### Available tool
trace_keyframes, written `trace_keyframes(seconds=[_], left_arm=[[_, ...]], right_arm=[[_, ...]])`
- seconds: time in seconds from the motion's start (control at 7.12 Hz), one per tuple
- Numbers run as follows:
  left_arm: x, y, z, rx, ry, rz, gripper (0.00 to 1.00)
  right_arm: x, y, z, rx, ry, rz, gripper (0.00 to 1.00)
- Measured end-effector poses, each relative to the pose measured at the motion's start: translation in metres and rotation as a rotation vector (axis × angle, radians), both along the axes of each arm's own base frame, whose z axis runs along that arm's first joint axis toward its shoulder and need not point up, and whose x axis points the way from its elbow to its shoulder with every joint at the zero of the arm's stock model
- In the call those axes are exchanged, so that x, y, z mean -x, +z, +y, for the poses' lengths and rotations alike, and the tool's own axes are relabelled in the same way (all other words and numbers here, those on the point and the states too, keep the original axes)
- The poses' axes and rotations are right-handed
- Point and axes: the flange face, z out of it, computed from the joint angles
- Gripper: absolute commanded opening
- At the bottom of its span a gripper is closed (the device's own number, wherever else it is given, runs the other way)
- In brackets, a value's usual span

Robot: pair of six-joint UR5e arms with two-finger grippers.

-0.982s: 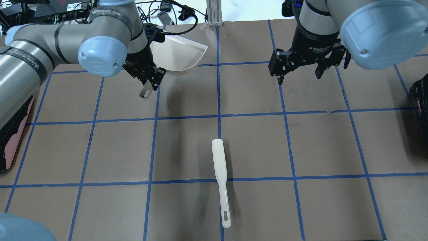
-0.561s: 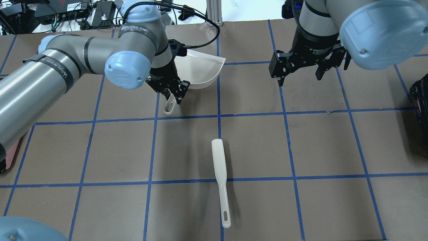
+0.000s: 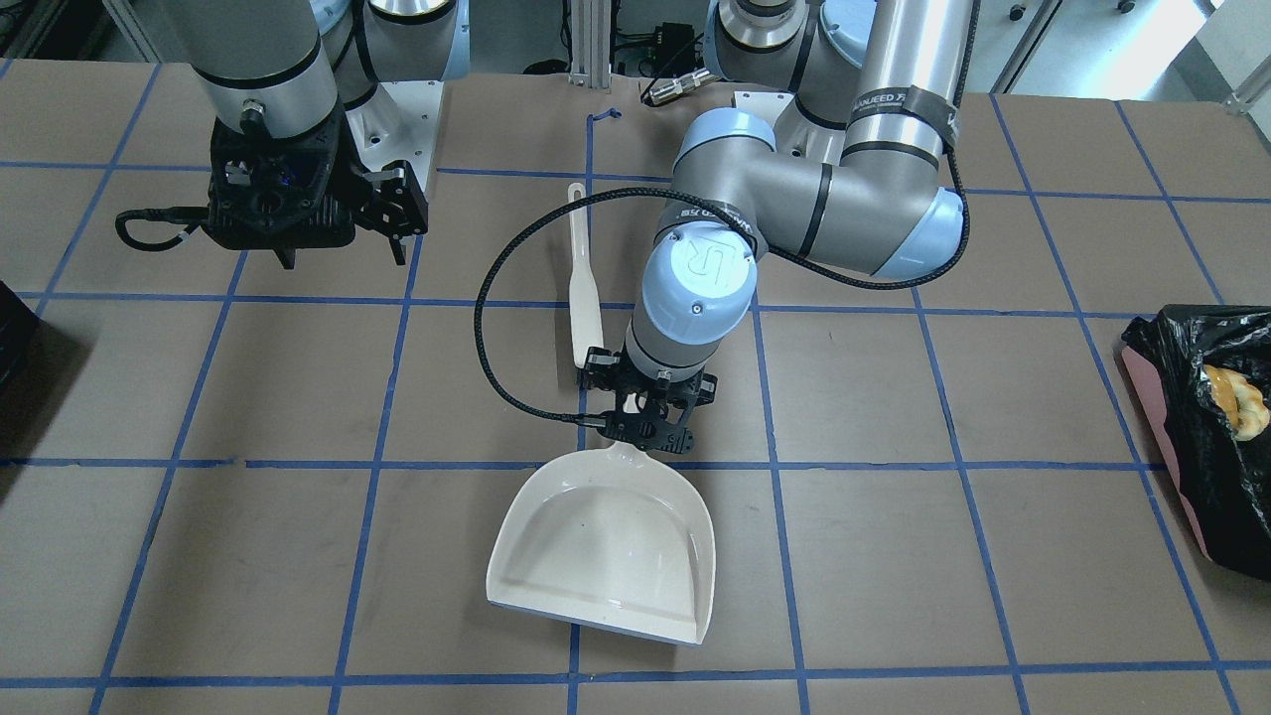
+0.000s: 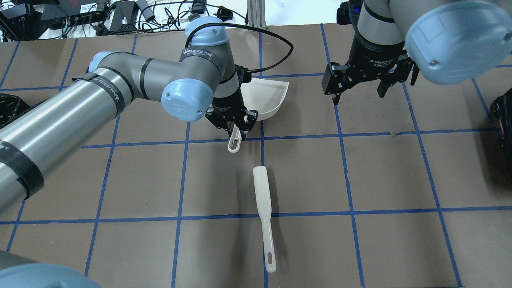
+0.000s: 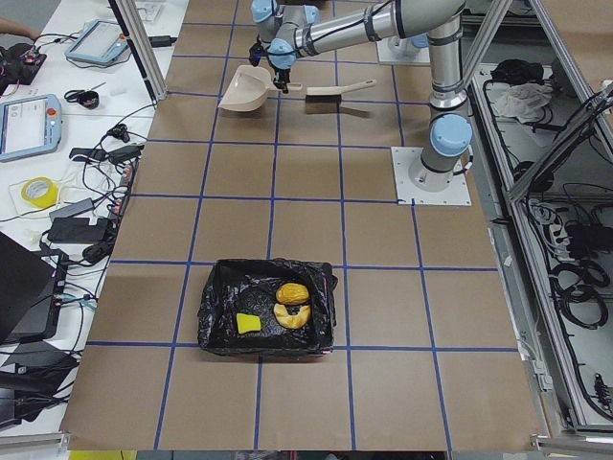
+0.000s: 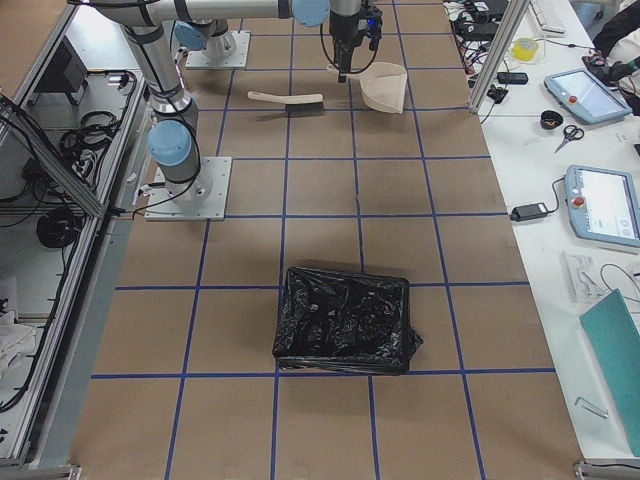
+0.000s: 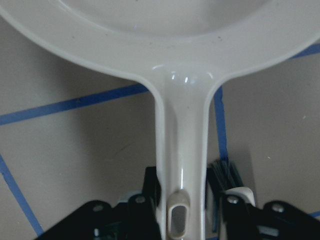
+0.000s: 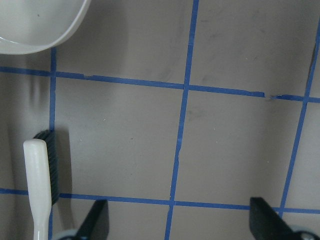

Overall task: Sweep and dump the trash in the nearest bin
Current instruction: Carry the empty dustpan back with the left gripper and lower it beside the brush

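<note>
A robotics lab. The brown table [image 5: 383, 307] is marked into squares with blue tape [image 4: 344, 136], and arm bases [image 6: 185, 180] are bolted along its near side. Aluminium posts [image 4: 256, 14] frame it. Beyond the far edge, a white bench holds teach pendants [image 6: 603, 205], cables [image 5: 96, 153] and a tape roll [image 5: 38, 190].

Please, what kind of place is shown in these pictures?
Most likely a robotics lab or test cell, not a home. The table is covered in brown paper with a blue tape grid, an arm base is mounted on it, and teach pendants and cables lie beside it.
</note>
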Motion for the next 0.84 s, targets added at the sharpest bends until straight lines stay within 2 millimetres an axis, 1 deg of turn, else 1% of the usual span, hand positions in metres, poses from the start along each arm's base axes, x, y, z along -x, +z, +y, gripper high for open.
trace_keyframes(seconds=[0.14, 0.42, 0.56, 0.84], left_arm=[[0.011, -0.007, 0.005, -0.012, -0.012, -0.003, 0.0], [0.025, -0.015, 0.012, -0.025, -0.01, -0.011, 0.0], [0.031, -0.017, 0.015, -0.028, -0.012, -0.014, 0.0], [0.036, -0.022, 0.017, -0.035, 0.009, -0.023, 0.0]], right_arm=[[0.0, -0.001, 0.001, -0.002, 0.0, 0.0, 1.0], [0.0, -0.001, 0.001, -0.002, 0.001, 0.0, 1.0], [0.0, 0.0, 0.001, -0.002, 0.002, 0.0, 1.0], [-0.001, 0.0, 0.002, -0.002, 0.004, 0.001, 1.0]])
